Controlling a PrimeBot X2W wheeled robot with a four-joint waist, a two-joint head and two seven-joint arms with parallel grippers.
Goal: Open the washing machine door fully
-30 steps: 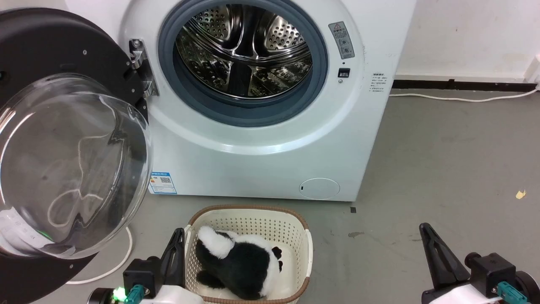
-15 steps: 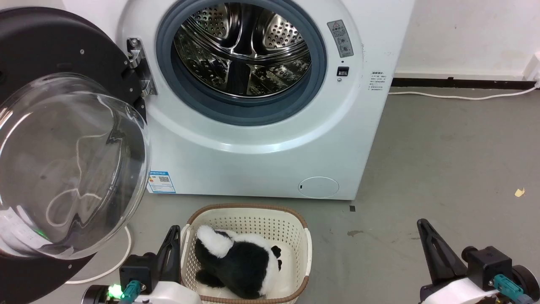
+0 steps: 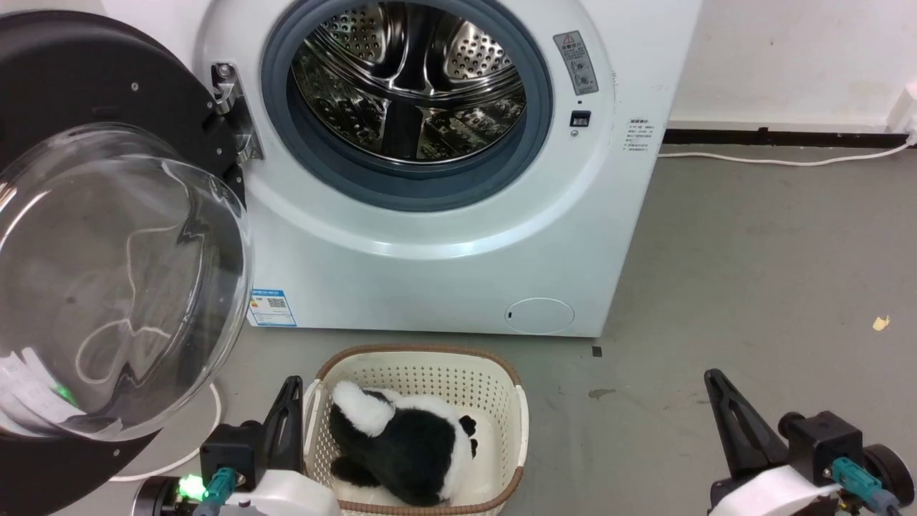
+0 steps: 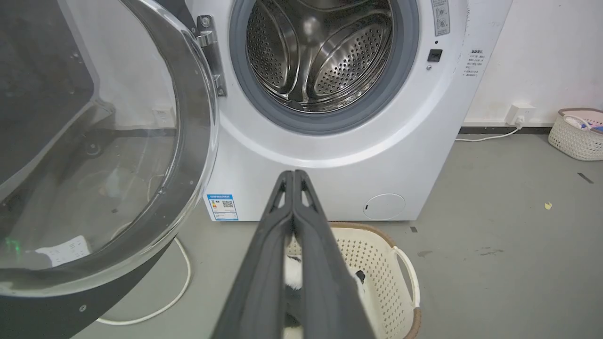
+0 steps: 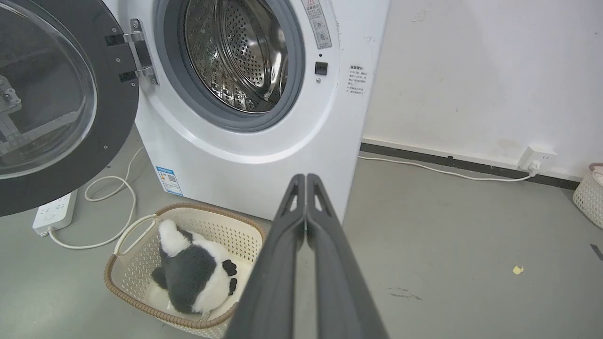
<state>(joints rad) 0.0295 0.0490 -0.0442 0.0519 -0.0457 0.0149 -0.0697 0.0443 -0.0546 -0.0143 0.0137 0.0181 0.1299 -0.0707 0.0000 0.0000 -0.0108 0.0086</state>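
The left gripper [image 3: 292, 383] has its two fingers pressed flat together, holding nothing, beside the left rim of the basket [image 3: 423, 351]. The right gripper [image 3: 711, 376] is clenched the same way, empty, over bare floor [image 3: 752, 272] well to the basket's right. Both sit low, apart from the washing machine door [image 3: 107, 251], which stands swung out wide on its hinge [image 3: 233, 115] at the left of the washing machine [image 3: 430, 272], leaving the drum [image 3: 408, 79] uncovered. Compared with a second ago, the whole head view has slid slightly left and up as the camera moved. The door keeps the same angle, and the plush toy [image 3: 408, 444] lies unmoved in the basket.
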